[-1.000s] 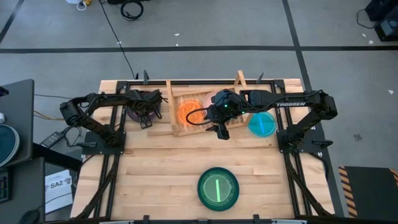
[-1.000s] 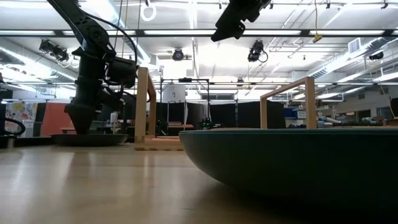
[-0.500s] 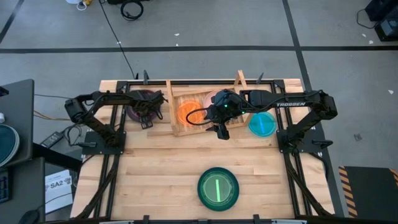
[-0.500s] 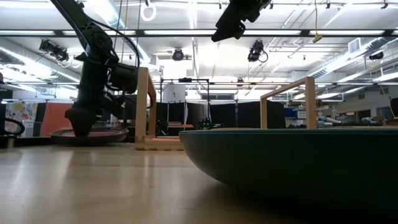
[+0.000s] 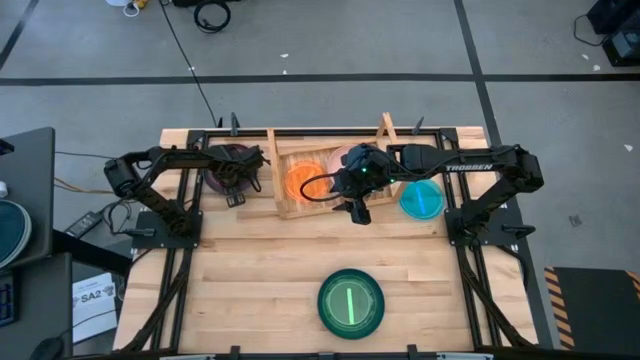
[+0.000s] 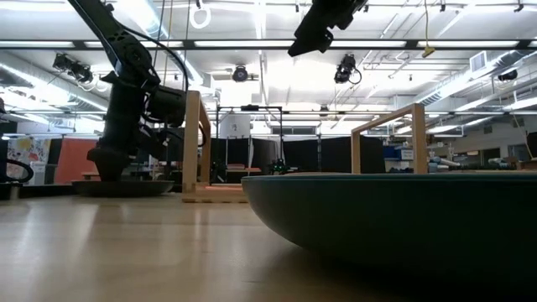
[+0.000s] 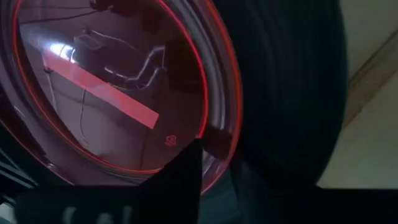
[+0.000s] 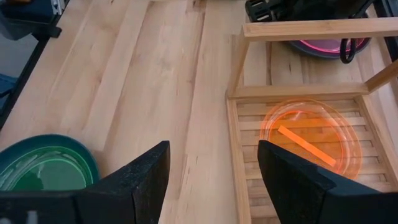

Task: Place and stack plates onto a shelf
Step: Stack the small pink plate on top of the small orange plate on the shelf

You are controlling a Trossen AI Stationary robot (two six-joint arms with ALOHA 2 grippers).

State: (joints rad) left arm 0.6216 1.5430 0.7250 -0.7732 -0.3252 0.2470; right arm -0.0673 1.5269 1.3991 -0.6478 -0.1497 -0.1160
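Readable text: "TROSSEN" in white on the right arm's forearm in the high view; "SA2" on a paper sheet [image 5: 95,295] on the floor off the table's [image 5: 260,270] near-left corner.

Near edge: dark green plate [image 5: 351,302] lies flat and alone, well apart from everything else. In the low view it fills the foreground and hides most of the table's right side.

Middle: wide bare wood between the green plate and the shelf [image 5: 285,205]; both arms' frame rails run along the left and right table edges.

Far half:
- The shelf sits slightly askew, its two upright boards at its ends.
- The orange plate [image 5: 302,182] lies flat on the slats in the shelf's left half. A pink plate [image 5: 340,157] is in the right half, mostly hidden under the right arm.
- Right tool [image 5: 357,207] hangs high over the shelf's front rail. Its fingers are spread wide, with nothing between them.
- The cyan plate [image 5: 421,199] lies on the table just beside the shelf's right end, near the right arm's base.
- The maroon plate [image 5: 222,160] lies on the table just left of the shelf.
- Left tool [image 5: 236,180] is down at that plate's rim. It is slightly open and closing; I cannot tell whether it has hold.

Beyond the table: grey floor with dark tape lines, and a coiled cable [image 5: 212,15].
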